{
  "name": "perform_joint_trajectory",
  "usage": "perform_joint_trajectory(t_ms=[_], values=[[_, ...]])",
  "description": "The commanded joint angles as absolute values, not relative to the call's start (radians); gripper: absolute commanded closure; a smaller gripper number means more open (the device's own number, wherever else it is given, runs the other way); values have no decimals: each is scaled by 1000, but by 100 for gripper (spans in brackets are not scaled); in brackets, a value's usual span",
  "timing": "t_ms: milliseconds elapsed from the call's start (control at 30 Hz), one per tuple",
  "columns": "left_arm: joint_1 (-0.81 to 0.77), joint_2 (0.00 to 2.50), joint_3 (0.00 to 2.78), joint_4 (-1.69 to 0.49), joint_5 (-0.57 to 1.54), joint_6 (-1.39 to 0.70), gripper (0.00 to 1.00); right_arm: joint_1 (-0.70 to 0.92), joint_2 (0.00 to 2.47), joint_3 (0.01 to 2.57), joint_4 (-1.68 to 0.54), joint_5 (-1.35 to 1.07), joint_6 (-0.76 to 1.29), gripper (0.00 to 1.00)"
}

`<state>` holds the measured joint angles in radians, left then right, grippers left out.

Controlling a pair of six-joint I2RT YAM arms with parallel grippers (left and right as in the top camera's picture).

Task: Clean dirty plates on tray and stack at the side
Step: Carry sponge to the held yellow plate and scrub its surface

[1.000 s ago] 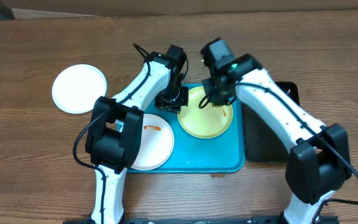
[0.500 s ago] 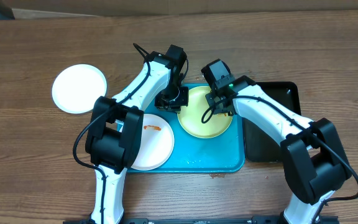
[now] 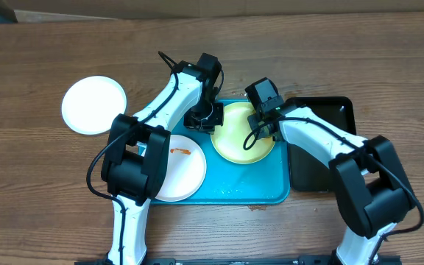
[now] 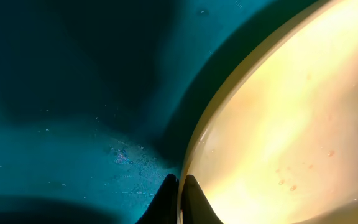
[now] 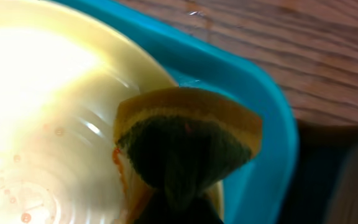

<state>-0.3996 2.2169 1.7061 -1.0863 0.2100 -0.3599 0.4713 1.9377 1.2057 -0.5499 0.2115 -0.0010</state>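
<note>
Yellow-green plate (image 3: pixel 234 143) was found on the tray (image 3: pixel 256 188), its left rim pinched between the narrowed fingers of the left gripper (image 4: pixel 180 198). A sponge (image 5: pixel 188 137) was clamped in the right gripper (image 3: pixel 260 126) against the plate. Under hard scrubbing, the plate could be pulled from that thin pinch.

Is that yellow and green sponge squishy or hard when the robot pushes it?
Probably squishy: the sponge is bent into a pinched wedge rather than lying flat. It likely weighs little, since it sticks out held by one end. Its green side looks rough, so it should drag on the yellow plate rather than slip.
</note>
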Motion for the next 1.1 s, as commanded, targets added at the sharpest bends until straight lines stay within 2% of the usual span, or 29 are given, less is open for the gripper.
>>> perform_joint_trajectory(t_ms=[0, 633, 867, 1067], values=[[-407, 2225, 1702, -1087, 210, -344, 96, 463, 1990, 1192, -555, 92, -31, 96], [-407, 2225, 1702, -1080, 210, -344, 96, 464, 1992, 1204, -653, -340, -31, 96], [-407, 2225, 1702, -1081, 210, -336, 96, 419, 1949, 1409, -839, -394, -33, 96], [-407, 2225, 1702, -1080, 210, -337, 96, 315, 1884, 1610, -1047, -372, -57, 96]])
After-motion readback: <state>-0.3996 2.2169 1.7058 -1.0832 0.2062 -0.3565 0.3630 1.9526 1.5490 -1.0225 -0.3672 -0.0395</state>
